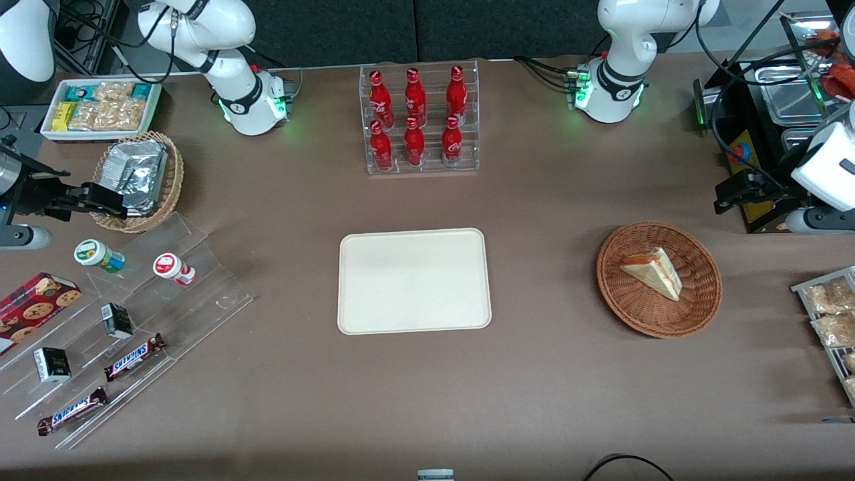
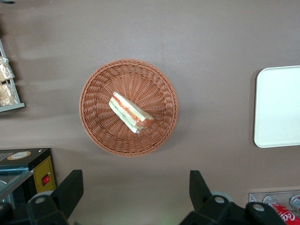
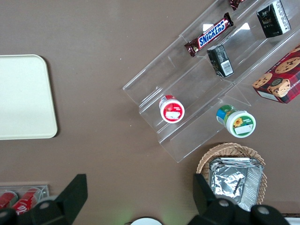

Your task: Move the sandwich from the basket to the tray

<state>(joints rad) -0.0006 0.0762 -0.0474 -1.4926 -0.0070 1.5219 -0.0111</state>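
Observation:
The sandwich (image 1: pixel 654 272) is a white-bread wedge with orange and green filling. It lies in the round reddish-brown basket (image 1: pixel 618 294), toward the working arm's end of the table. The wrist view looks straight down on the sandwich (image 2: pixel 130 112), the basket (image 2: pixel 96 129) and one end of the tray (image 2: pixel 279 108). The cream tray (image 1: pixel 414 280) lies bare at the table's middle. My gripper (image 1: pixel 725 196) hangs high above the table, farther from the front camera than the basket and off to its side. The gripper (image 2: pixel 135 187) is open, with nothing between its fingers.
A clear rack of red cola bottles (image 1: pixel 421 120) stands farther back than the tray. A wire rack of snack bags (image 1: pixel 831 321) and a black appliance (image 1: pixel 755 133) flank the basket. Acrylic steps with snacks (image 1: pixel 133 321) and a tan basket of foil packs (image 1: pixel 137 180) sit at the parked arm's end.

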